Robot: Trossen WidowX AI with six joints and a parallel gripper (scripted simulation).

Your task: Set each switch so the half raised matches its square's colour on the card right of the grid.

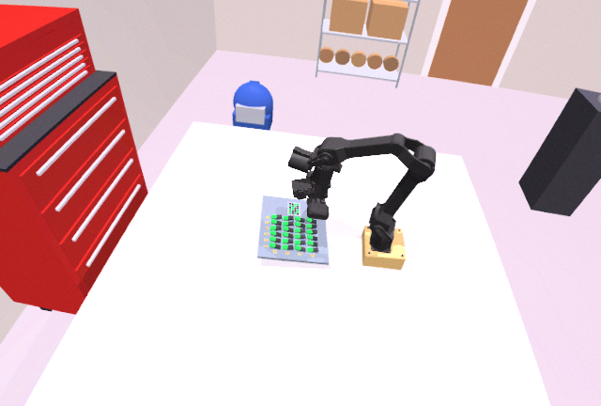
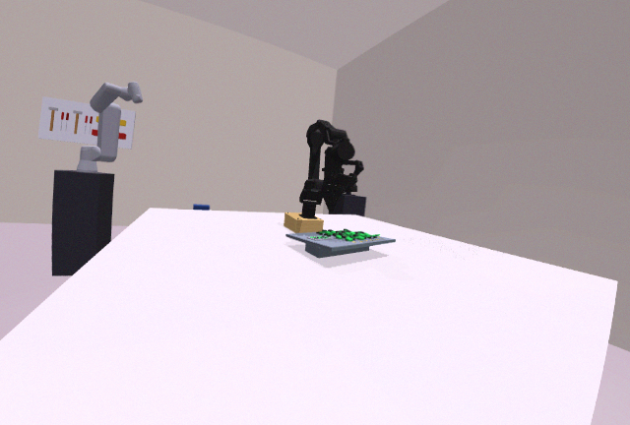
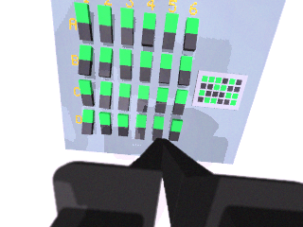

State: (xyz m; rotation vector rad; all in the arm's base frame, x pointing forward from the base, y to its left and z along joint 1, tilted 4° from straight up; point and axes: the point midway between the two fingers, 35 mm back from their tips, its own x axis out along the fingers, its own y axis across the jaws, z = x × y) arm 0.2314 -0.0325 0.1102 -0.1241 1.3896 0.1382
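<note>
My gripper (image 3: 160, 143) (image 2: 332, 210) is shut and empty. In the exterior view its fingertips are raised above the grey-blue panel (image 1: 271, 204) (image 2: 325, 243) (image 3: 253, 52). In the wrist view they overlap the area just nearer than switch D5 (image 3: 158, 128). Rows A to D and columns 1 to 6 hold rocker switches, each green on the far half and dark on the near half. The card (image 1: 293, 208) (image 3: 218, 106) lies right of the grid. Its far row reads green, green, green, dark, green, dark. Several rocker tilts are hard to tell.
The arm stands on a wooden base block (image 1: 383, 257) (image 2: 305, 223) beside the panel on the white table (image 1: 291, 334) (image 2: 305, 338). A red tool cabinet (image 1: 104, 148) and a blue helmet-like object (image 1: 253, 95) stand beyond the table edges.
</note>
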